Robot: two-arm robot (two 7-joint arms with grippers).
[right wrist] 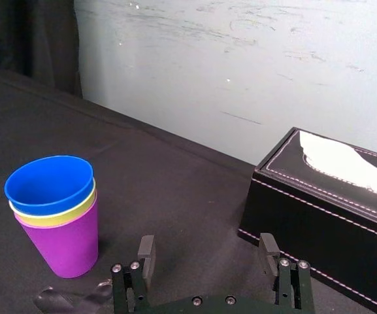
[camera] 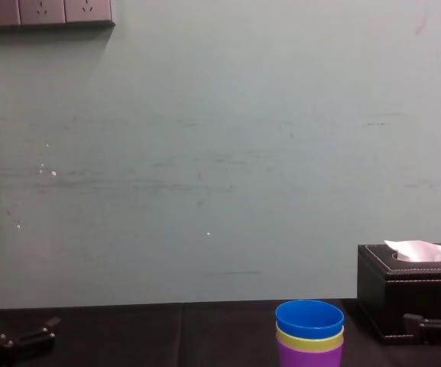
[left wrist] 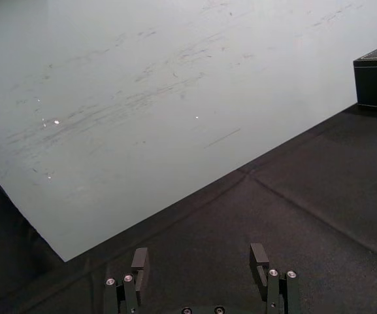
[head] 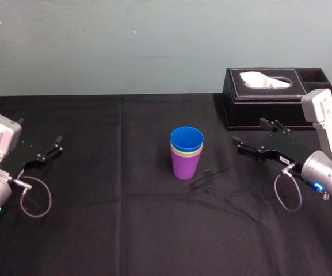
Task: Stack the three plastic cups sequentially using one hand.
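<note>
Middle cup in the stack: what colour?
Yellow-green middle cup, clearest in the right wrist view.

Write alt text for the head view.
Three tapered plastic cups stand nested on a black table: blue inside yellow-green inside purple. The left pincer and right pincer hang open on either side, touching nothing; a black leather-look tissue box sits behind the right one.

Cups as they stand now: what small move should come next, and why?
Probably just draw the right end effector back toward its own side. The blue cup sits nested in the yellow-green cup, and that in the purple cup, upright on the table. Both end effectors are open and hold nothing; the left end effector is parked at the table's left.
</note>
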